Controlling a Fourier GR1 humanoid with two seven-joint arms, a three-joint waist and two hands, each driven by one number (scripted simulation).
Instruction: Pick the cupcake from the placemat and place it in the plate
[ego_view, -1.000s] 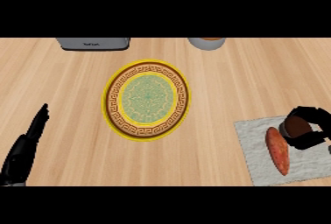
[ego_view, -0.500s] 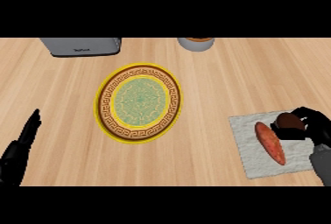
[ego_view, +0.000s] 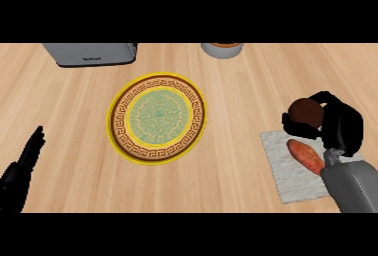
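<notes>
My right hand (ego_view: 336, 125) is curled round the brown cupcake (ego_view: 305, 112), holding it just past the far left corner of the grey placemat (ego_view: 295, 172). The cupcake's brown top shows between thumb and fingers. The yellow plate (ego_view: 157, 152) with a green patterned centre lies on the wooden counter left of the hand, a clear gap between them. My left hand (ego_view: 22, 170) rests open at the lower left edge, fingers straight and pointing up.
An orange sweet potato (ego_view: 306, 155) lies on the placemat beside my right forearm. A grey toaster (ego_view: 90, 53) stands at the far left edge of the counter. A round cup or bowl (ego_view: 222, 49) sits at the far middle.
My right hand has closed on the cupcake and carried it off the placemat, up and leftward toward the plate. The left hand stays resting at the lower left.
</notes>
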